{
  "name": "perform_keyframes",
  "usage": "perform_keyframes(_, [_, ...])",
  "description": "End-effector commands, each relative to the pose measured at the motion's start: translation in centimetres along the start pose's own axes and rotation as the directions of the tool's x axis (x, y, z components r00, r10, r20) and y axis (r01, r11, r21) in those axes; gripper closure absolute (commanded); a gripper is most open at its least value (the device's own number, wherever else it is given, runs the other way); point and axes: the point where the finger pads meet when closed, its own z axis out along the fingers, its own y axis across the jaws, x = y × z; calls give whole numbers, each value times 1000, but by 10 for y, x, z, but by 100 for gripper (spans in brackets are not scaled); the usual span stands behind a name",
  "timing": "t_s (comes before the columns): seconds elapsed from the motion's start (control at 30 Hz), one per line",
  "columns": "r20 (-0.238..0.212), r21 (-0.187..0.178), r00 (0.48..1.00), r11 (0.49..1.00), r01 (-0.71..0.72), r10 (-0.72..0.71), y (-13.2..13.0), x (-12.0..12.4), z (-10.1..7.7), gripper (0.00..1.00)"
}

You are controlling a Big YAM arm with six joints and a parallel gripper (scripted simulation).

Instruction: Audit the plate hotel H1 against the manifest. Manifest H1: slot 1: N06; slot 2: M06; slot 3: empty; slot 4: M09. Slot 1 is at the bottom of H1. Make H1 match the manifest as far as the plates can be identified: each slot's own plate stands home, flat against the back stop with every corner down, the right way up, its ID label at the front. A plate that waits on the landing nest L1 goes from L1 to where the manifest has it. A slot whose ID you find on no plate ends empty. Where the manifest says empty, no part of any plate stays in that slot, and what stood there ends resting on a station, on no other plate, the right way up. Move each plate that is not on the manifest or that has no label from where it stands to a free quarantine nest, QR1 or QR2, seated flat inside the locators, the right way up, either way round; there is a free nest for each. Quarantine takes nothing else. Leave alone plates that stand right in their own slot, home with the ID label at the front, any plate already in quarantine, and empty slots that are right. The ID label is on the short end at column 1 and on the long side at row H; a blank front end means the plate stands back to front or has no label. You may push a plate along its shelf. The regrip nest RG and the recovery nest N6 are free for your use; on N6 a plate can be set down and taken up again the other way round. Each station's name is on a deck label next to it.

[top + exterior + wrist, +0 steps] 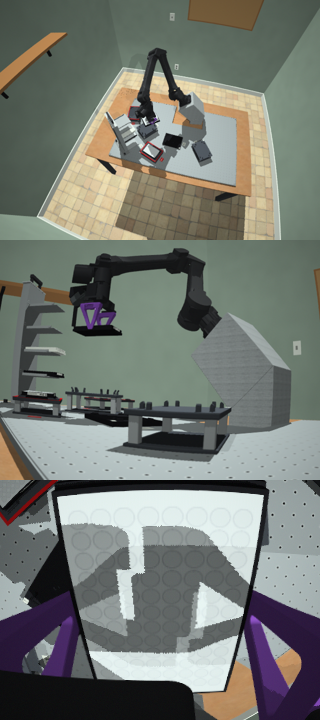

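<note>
Exterior view shows the black six-joint arm carrying a flat black-framed well plate with a pale translucent top (97,330) high in the air, level with the upper shelves of the grey plate hotel tower (22,325). The purple-fingered parallel gripper (97,322) has its fingers set wide and pinching the plate across its width from above, probably so the plate hangs level and can slide flat onto a shelf. The plate sits directly under the wrist, between the two fingers, touching both, apart from every station below. In the wrist view the plate (160,583) fills the frame with a purple finger (267,667) on each long side. The hotel holds a white plate (51,350) on a middle shelf and a dark plate (49,374) below it; the upper shelves look bare. A red-edged nest (37,399) near the tower carries a labelled plate. Judging by height, an upper slot seems the likely destination
</note>
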Motion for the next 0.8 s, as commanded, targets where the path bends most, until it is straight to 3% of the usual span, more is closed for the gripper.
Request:
perform_keyframes(0.0, [-6, 3, 997, 997, -79, 79, 9, 10, 0, 14])
perform_keyframes(0.33, [-4, 4, 970, 970, -243, 243, 37, 28, 0, 14])
perform_keyframes(0.77, [-3, 4, 957, 957, -292, 292, 66, 50, 0, 14])
